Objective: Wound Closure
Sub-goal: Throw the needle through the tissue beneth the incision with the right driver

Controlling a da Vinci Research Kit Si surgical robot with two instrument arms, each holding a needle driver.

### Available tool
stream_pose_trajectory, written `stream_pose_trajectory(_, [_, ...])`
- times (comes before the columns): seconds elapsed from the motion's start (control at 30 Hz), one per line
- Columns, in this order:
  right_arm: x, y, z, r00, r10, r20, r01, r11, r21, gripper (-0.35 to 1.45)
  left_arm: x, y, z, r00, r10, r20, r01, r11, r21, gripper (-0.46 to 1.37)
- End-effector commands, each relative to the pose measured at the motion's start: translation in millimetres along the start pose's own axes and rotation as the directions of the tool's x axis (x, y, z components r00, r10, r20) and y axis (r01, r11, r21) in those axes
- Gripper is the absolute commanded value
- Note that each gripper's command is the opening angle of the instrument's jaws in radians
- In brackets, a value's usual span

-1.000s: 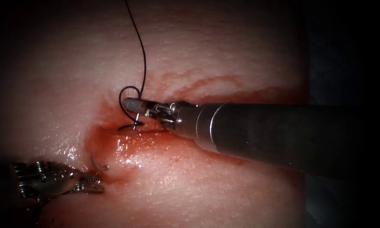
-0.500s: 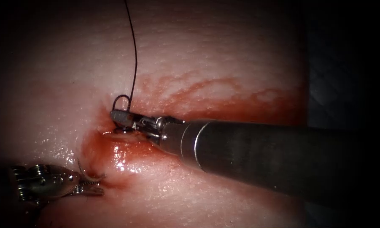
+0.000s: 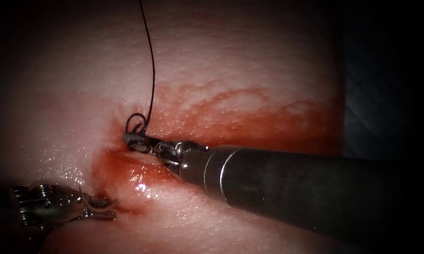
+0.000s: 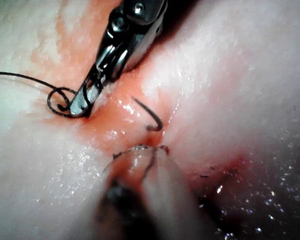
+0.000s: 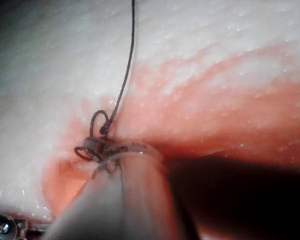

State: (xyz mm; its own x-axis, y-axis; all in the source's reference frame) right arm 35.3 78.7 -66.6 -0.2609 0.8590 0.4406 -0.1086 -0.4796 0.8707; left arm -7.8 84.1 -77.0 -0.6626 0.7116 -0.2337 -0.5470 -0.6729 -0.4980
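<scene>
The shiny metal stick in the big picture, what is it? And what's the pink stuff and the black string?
It is one arm of a practice surgery robot, the right tool. The left tool sits in the lower corner. The big picture looks down from above, and the other two come from small cameras riding on each arm. The pink stuff is pork belly, called the tissue, wet with red fluid. The string is sewing thread. It loops around the right tool's tip, whose jaws look closed on it. A small curved piece, probably the needle, lies by the left tool's tip. I cannot tell if it is held.
</scene>
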Motion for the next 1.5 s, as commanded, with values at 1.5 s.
stream_pose_trajectory(1.5, [2.9, -0.5, 0.4, 1.000, -0.030, -0.008, 0.030, 0.998, 0.060, -0.35, 1.1, -0.4, -0.9, 0.999, 0.026, -0.021, -0.025, 0.999, 0.044, 0.31])
